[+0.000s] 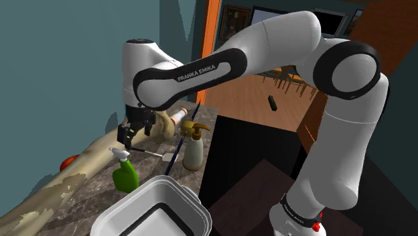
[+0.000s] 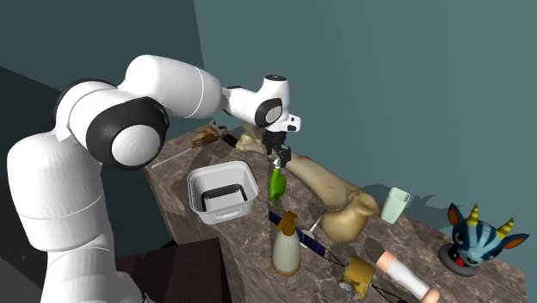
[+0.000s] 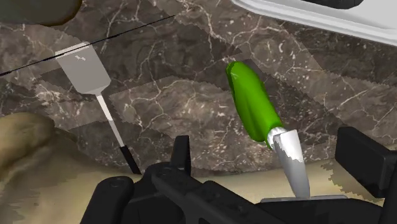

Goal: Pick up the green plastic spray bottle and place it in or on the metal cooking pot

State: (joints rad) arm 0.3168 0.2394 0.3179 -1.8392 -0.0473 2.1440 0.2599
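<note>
My gripper [image 1: 132,136] hangs just above the green spray bottle [image 1: 126,175]. The bottle stands upright on the marbled counter [image 3: 178,95], just beside the pot [image 1: 173,188], which is drawn here as a white tub with rounded corners. My fingers [image 3: 182,153] stand wide apart and clasp nothing. Looking down along my hand, the bottle's grey spray head comes up between them, and neither finger touches it. The green body reaches away from me, with the pot's white rim beyond it. A spatula [image 3: 81,69] with a grey blade and a thin dark handle lies flat on the counter, on the side of the bottle away from the pot. A beige pump bottle [image 1: 193,151] stands near the pot, and a long pale bone-like thing [image 2: 331,194] lies farther from the pot than the spray bottle.
</note>
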